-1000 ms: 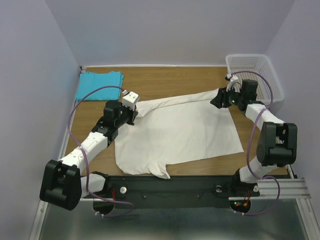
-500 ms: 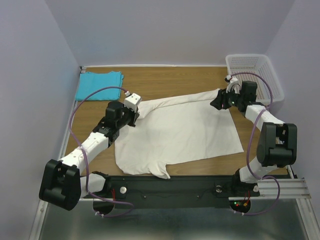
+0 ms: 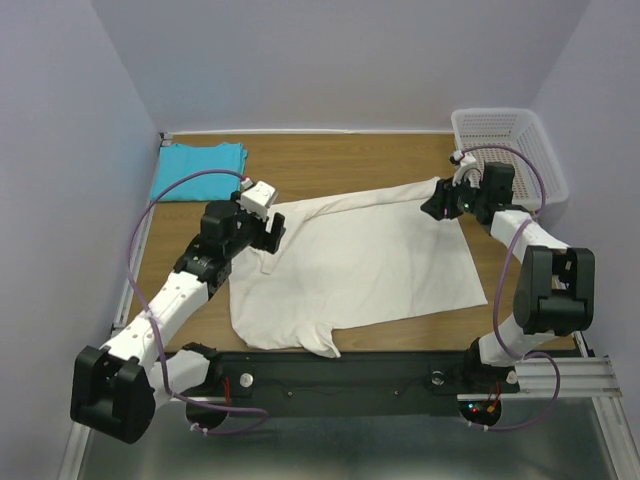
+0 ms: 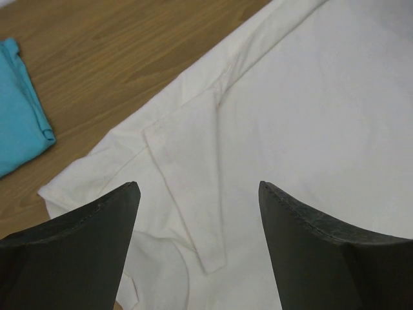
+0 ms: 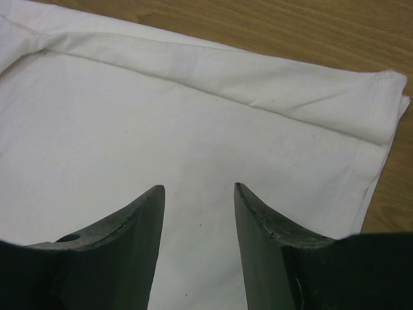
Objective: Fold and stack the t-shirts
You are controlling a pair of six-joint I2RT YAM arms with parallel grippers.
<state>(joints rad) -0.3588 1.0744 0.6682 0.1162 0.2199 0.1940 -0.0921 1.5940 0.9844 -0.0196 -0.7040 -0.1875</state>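
Cloth takes up most of the wooden table [image 3: 340, 160]: the cream-white t-shirt [image 3: 360, 265] lies spread flat across the middle, and its far edge runs at a slant from one arm's claw to the other. From overhead we see one sleeve bunched at the near edge, close to the arm bases. The turquoise t-shirt [image 3: 200, 158] sits folded in the far left corner, with bare wood between it and the white one.

The left gripper [image 4: 197, 187] hangs over the white shirt's left shoulder area with its two dark fingers spread wide and nothing between them. Below the gap, in the left wrist view, we see the other sleeve [image 4: 184, 168] folded inward onto the shirt's body, and a strip of the turquoise cloth shows at the left edge.

The right gripper [image 5: 199, 188] hovers over the shirt's far right corner. Its fingers stand partly apart, and only flat white fabric shows beneath the gap, so we see no pinch on the cloth. The folded hem runs just beyond its fingertips.

A white mesh basket [image 3: 520, 140] stands in the far right corner, behind the right arm
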